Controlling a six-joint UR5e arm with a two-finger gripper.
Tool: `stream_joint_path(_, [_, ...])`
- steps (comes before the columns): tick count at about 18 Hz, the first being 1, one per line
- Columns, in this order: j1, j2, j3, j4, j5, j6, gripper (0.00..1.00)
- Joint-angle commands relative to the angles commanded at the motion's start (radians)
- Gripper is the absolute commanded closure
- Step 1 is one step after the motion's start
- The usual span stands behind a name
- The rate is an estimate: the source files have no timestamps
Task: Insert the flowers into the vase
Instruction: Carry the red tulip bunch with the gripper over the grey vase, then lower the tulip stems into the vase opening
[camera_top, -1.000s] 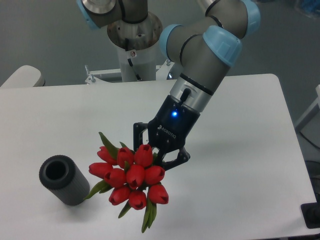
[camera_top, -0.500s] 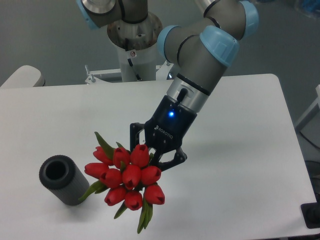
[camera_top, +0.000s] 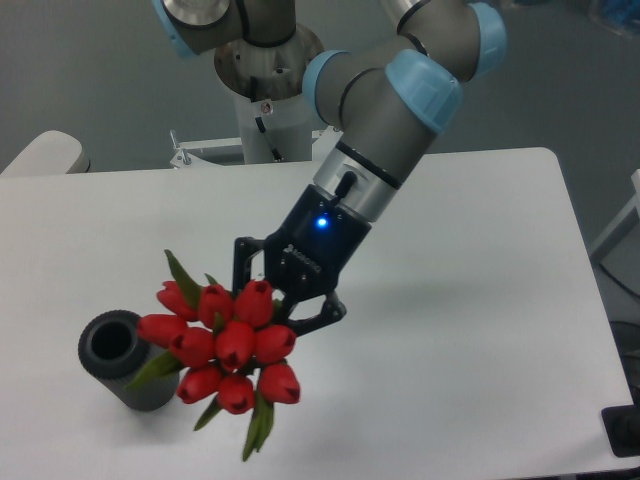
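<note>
Since a second ago the gripper (camera_top: 272, 303) and the flowers (camera_top: 225, 345) have shifted left, toward the vase (camera_top: 125, 359). The fingers are clamped on the stems behind the red tulip heads, holding the bunch in the air above the white table (camera_top: 470, 300). The leftmost tulip and a green leaf now overlap the vase's right side. The vase stands upright near the table's front left edge, its round hole uncovered.
</note>
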Motion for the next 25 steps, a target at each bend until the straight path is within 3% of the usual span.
stream_joint_path(3, [-0.015,-0.002,0.000,0.006,-0.055,-0.005,0.74])
stream_joint_path(9, [-0.058,-0.032,-0.005,0.083,-0.258,0.038,0.74])
stream_joint_path(15, [-0.112,-0.048,-0.014,0.083,-0.370,0.066,0.74])
stream_joint_path(25, [-0.154,-0.058,-0.026,0.084,-0.381,0.132,0.73])
